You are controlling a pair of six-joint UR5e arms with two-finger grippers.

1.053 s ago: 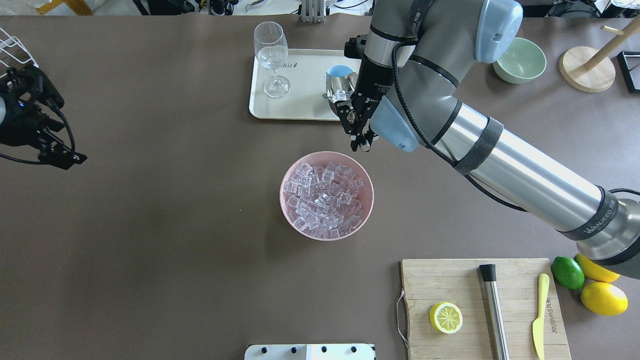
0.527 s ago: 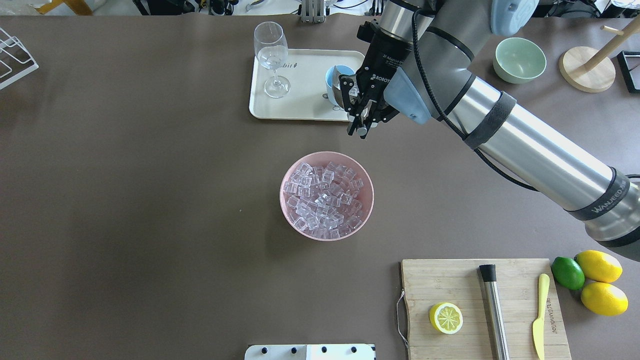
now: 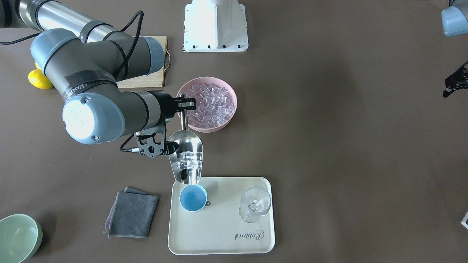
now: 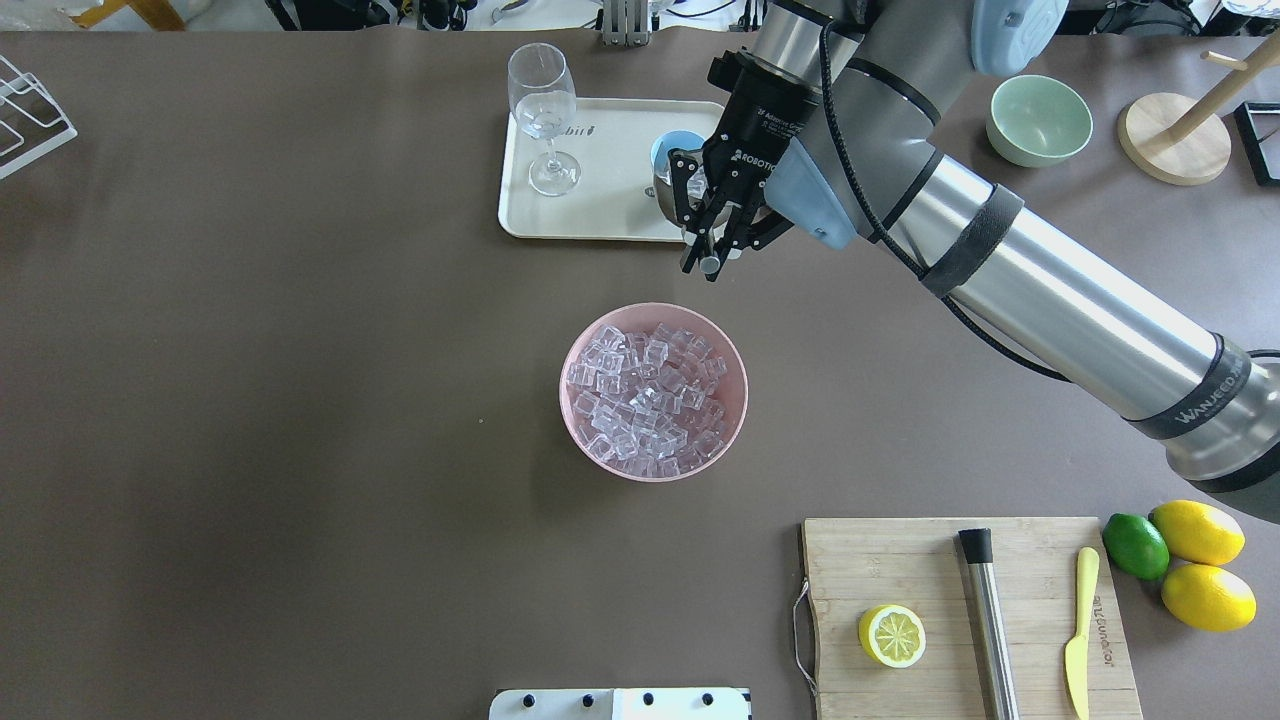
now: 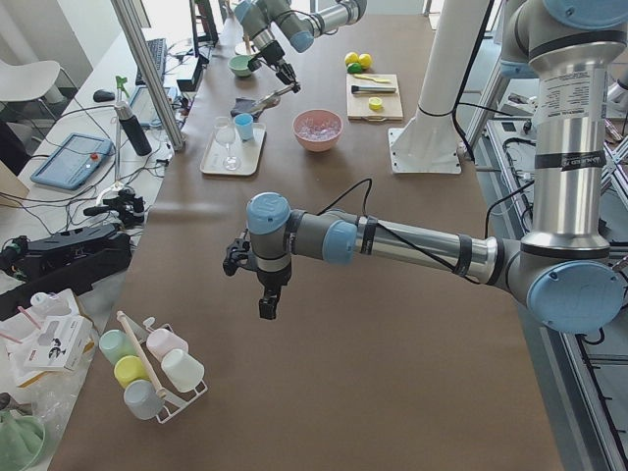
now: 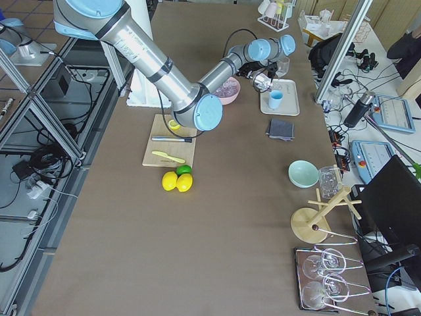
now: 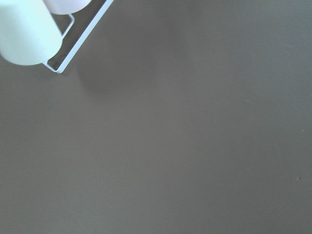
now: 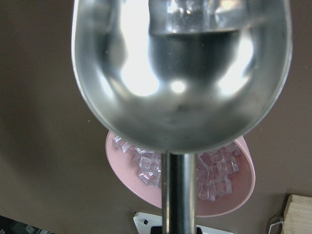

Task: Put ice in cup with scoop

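My right gripper [image 4: 712, 250] [image 3: 186, 104] is shut on the thin handle of the steel scoop [image 3: 185, 155] [image 4: 668, 192]. The scoop tilts down, its lip just above the near rim of the light-blue cup [image 3: 193, 198] [image 4: 675, 143] on the cream tray [image 3: 219, 233]. A few ice cubes [image 3: 189, 161] lie in the scoop's trough; only blue shows inside the cup. More ice [image 4: 645, 395] fills the pink bowl [image 4: 585, 440]. The right wrist view shows the scoop's inside [image 8: 180, 73]. My left gripper [image 5: 267, 302] hovers far off near a cup rack; I cannot tell its state.
A stemmed glass [image 4: 543, 115] stands on the tray's other end. A grey cloth [image 3: 131, 213] lies beside the tray, and a green bowl [image 4: 1040, 120] sits beyond it. The cutting board [image 4: 900, 560] carries a lemon half, a steel rod and a yellow knife.
The left arm has left the overhead view. The right gripper carried the scoop back over the cup and turned it, and the handle end has shifted slightly left.
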